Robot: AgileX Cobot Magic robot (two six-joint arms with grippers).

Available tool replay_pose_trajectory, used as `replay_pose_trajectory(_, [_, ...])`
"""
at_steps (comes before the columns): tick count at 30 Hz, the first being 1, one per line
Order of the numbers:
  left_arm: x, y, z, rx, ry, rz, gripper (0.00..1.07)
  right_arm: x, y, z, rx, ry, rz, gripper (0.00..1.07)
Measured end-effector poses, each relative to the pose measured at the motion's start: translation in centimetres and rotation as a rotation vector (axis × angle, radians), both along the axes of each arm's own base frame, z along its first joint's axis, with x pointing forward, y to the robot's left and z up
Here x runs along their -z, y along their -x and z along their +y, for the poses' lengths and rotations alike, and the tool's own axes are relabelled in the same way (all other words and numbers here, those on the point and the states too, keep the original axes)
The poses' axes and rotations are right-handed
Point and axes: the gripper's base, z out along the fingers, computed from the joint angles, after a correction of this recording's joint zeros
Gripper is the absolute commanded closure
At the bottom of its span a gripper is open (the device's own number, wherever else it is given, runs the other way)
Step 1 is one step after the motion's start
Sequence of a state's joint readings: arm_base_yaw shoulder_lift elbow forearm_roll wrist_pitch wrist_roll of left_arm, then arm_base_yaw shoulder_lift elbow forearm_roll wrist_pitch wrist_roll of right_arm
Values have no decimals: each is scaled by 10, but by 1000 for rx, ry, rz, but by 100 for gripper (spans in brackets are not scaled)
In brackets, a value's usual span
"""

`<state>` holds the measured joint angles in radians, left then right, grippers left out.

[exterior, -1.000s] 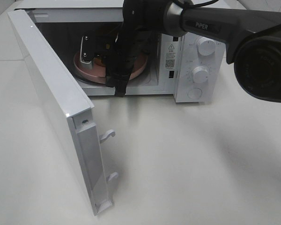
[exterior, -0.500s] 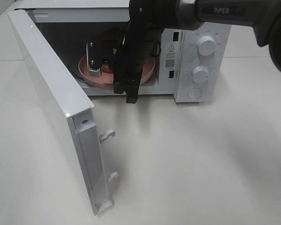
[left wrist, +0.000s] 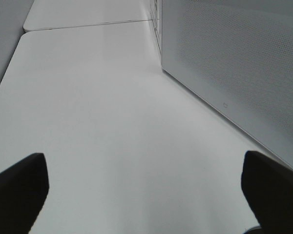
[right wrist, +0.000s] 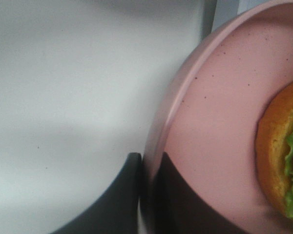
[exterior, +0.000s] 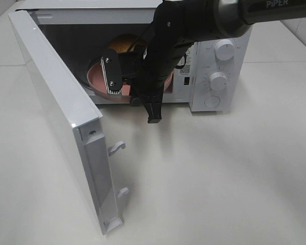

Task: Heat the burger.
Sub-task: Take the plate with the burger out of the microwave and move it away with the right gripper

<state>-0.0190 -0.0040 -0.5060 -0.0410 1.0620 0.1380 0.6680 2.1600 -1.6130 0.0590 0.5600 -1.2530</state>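
We are seeing the burger (exterior: 123,42) sitting on a pink plate (exterior: 96,77) inside the open microwave (exterior: 214,66), toward the far side of the cavity. The right gripper (right wrist: 149,187) is pinching the plate's rim, one finger on each side, jaws closed tight on it; its arm is reaching in from the right across the opening. The microwave door (exterior: 56,109) is standing swung out toward the near left. The left gripper (left wrist: 146,187) is hovering over the white table (left wrist: 102,112) beside the door, jaws spread wide, holding nothing.
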Motion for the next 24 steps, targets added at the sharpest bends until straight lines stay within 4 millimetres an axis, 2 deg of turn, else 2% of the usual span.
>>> replay_pose_trajectory(10, [0, 0, 0, 0, 0, 0, 2, -4, 15, -4, -31, -20, -73, 107])
replay_pose_trajectory(24, [0, 0, 0, 0, 0, 0, 2, -23, 32, -10, -56, -46, -122, 107])
